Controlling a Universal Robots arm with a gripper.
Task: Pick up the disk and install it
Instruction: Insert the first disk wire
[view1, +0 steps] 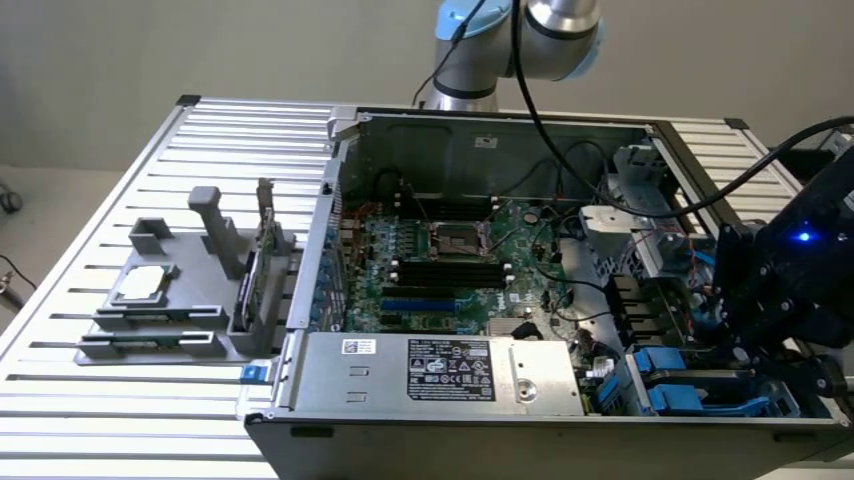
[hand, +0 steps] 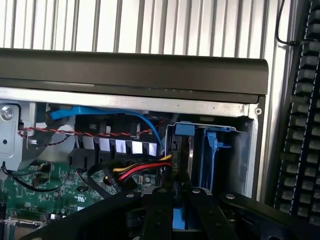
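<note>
End effector (hand: 173, 200) hangs over the drive-bay corner of the open computer case (view1: 467, 140), fingers nearly closed on the disk (hand: 181, 150). Disk stands on edge directly below the fingers, long axis running down into the bay, blue carrier rails (hand: 212, 155) just beside it.

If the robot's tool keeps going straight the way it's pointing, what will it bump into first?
Probably the blue drive bay in the computer case's corner; the tool points right at it, though how far off it sits is unclear.
</note>
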